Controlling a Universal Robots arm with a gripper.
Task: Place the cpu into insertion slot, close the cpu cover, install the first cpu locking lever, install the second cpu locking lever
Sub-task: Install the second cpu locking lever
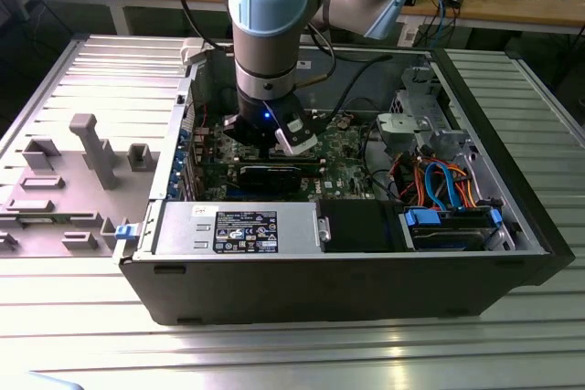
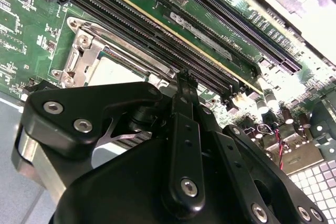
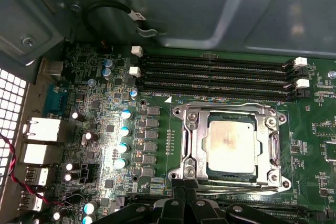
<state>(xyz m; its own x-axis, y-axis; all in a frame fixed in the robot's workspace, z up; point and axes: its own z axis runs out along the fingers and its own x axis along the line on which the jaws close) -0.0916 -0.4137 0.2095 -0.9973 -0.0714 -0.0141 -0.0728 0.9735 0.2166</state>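
Note:
The cpu (image 3: 231, 142) lies flat in the insertion slot (image 3: 276, 148) of the green motherboard, silver top up. The cpu cover (image 3: 193, 141) is down around it as a silver frame. A thin metal lever rod (image 3: 239, 183) runs along the socket edge nearest my gripper. My gripper (image 3: 184, 185) has its black fingers pressed together, tips at that edge by the rod's end. In the second wrist view the gripper (image 2: 184, 76) hangs just beside the cpu (image 2: 113, 71) and the cover (image 2: 84, 51). In the exterior view the gripper (image 1: 274, 154) is low inside the computer case.
Long black memory slots (image 3: 215, 74) run beside the socket. Capacitors (image 3: 125, 140) and rear ports (image 3: 39, 129) stand on the other side. The case walls (image 1: 475, 134), a power supply (image 1: 238, 230) and drive cables (image 1: 439, 180) surround the board.

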